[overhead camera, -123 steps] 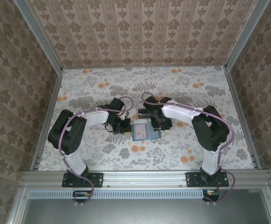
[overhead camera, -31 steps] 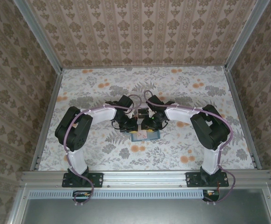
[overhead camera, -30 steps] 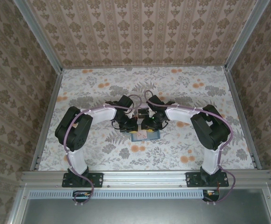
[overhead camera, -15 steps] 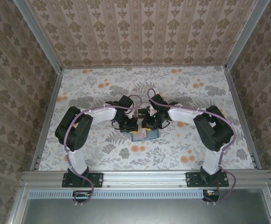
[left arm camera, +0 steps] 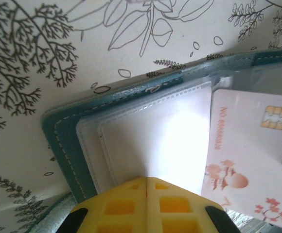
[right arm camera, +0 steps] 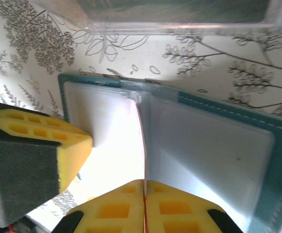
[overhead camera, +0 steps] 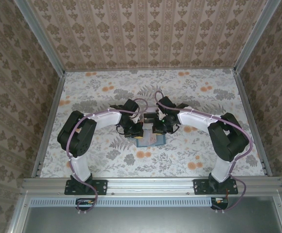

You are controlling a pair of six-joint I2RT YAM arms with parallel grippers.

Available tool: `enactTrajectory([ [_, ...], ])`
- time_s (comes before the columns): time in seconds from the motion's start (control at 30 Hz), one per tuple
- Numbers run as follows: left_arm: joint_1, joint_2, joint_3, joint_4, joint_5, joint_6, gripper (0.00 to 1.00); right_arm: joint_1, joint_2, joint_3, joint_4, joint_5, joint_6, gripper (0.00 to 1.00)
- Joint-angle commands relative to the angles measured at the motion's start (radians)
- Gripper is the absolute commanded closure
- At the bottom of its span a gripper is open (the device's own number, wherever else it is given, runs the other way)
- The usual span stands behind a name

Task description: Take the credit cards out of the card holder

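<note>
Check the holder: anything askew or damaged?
No damage visible. One white card sits askew to the slots of the card holder, pinched in the shut right gripper; likely the extraction, not a fault.

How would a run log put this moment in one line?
left end effector: shut on wallet edge | right end effector: shut on white card | wallet: open on table

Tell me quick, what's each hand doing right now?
Left hand: closed on the edge of the open wallet.
Right hand: closed on a white card, pinched by its edge.
</note>
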Motion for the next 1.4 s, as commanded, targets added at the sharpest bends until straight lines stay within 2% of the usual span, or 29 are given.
enactTrajectory([
  [0.0, 0.003, 0.018, 0.030, -0.064, -0.046, 0.036, 0.98, -0.006, -0.028, 0.015, -0.124, 0.104, -0.046, 0.91],
  [0.23, 0.004, 0.032, 0.066, -0.077, -0.039, 0.046, 0.98, -0.006, -0.046, 0.013, -0.145, 0.132, -0.046, 0.91],
  [0.5, 0.007, -0.002, 0.062, -0.080, -0.055, 0.046, 0.98, -0.006, -0.095, 0.026, -0.110, 0.070, -0.031, 0.91],
  [0.6, 0.013, -0.021, 0.049, -0.077, -0.061, 0.042, 0.98, -0.006, -0.103, 0.051, -0.123, 0.062, -0.087, 0.92],
  [0.8, 0.024, -0.045, 0.015, -0.061, -0.060, 0.033, 0.98, -0.006, -0.110, 0.127, -0.195, 0.070, -0.330, 0.96],
  [1.03, 0.033, -0.036, -0.010, -0.039, -0.058, 0.032, 0.98, -0.007, -0.059, 0.253, -0.301, 0.198, -0.625, 0.96],
  [1.27, 0.051, -0.012, -0.017, -0.045, -0.061, 0.053, 0.98, -0.009, -0.020, 0.338, -0.354, 0.190, -1.039, 1.00],
  [1.37, 0.055, 0.002, -0.015, -0.054, -0.059, 0.064, 0.98, -0.012, 0.011, 0.389, -0.386, 0.217, -1.132, 1.00],
])
